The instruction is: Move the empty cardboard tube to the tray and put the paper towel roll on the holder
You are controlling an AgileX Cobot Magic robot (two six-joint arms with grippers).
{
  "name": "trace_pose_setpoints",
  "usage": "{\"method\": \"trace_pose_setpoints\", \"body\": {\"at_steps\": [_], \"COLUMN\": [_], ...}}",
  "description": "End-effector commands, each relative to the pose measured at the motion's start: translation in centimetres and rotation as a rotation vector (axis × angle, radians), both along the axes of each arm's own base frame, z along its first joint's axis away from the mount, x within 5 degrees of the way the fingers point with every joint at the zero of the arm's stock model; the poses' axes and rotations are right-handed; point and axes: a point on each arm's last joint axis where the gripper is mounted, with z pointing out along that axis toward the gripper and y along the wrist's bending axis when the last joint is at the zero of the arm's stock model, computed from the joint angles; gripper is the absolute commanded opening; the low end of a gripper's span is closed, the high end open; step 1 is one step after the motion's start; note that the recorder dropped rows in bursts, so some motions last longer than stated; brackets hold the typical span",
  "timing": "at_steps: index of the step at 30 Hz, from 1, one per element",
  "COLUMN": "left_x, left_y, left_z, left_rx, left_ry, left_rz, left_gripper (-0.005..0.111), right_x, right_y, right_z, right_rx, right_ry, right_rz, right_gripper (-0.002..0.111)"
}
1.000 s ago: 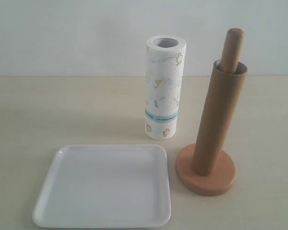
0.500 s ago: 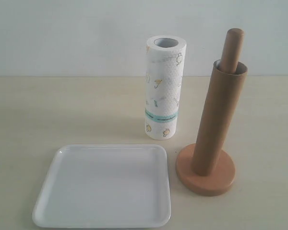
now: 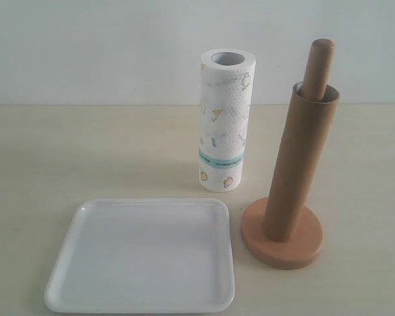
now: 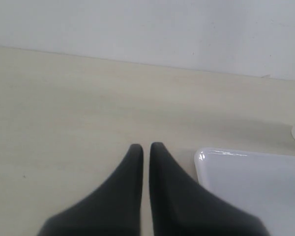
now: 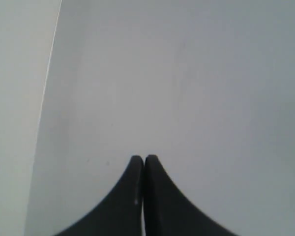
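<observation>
The brown empty cardboard tube (image 3: 297,164) stands slid over the rod of the wooden holder (image 3: 282,236), leaning a little; the rod's rounded top (image 3: 320,62) sticks out above it. Behind them the white printed paper towel roll (image 3: 225,122) stands upright on the table. The white tray (image 3: 145,253) lies flat at the front left with nothing on it. Neither arm shows in the exterior view. My left gripper (image 4: 146,146) is shut and holds nothing, beside a corner of the tray (image 4: 250,179). My right gripper (image 5: 144,158) is shut, facing a plain pale wall.
The pale wooden table (image 3: 66,158) runs back to a white wall (image 3: 92,46). A narrow gap separates the tray's right rim from the holder's disc base.
</observation>
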Motion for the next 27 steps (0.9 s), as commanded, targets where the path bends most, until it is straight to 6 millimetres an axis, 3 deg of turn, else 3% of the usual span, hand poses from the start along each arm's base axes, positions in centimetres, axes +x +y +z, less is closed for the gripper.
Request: {"method": "trace_pose_setpoints", "body": {"at_steps": [1, 5, 9, 17, 27], "left_x": [0.0, 0.0, 0.0, 0.0, 0.0], "left_y": [0.0, 0.0, 0.0, 0.0, 0.0], "left_z": [-0.1, -0.1, -0.1, -0.1, -0.1], "left_rx": [0.004, 0.004, 0.004, 0.004, 0.004], "left_ry": [0.001, 0.001, 0.001, 0.001, 0.001], "left_rz": [0.003, 0.003, 0.003, 0.003, 0.003], "left_gripper": [0.004, 0.004, 0.004, 0.004, 0.004], "right_x": [4.0, 6.2, 6.6, 7.1, 8.7], "right_y": [0.8, 0.7, 0.8, 1.4, 1.4], "right_z": [-4.5, -10.3, -13.8, -15.0, -17.0], "right_rx": [-0.01, -0.065, -0.096, -0.09, -0.061], "right_ry": [0.222, 0.463, 0.628, 0.623, 0.702], "right_rz": [0.111, 0.064, 0.061, 0.16, 0.16], "right_gripper": [0.0, 0.0, 0.0, 0.0, 0.0]}}
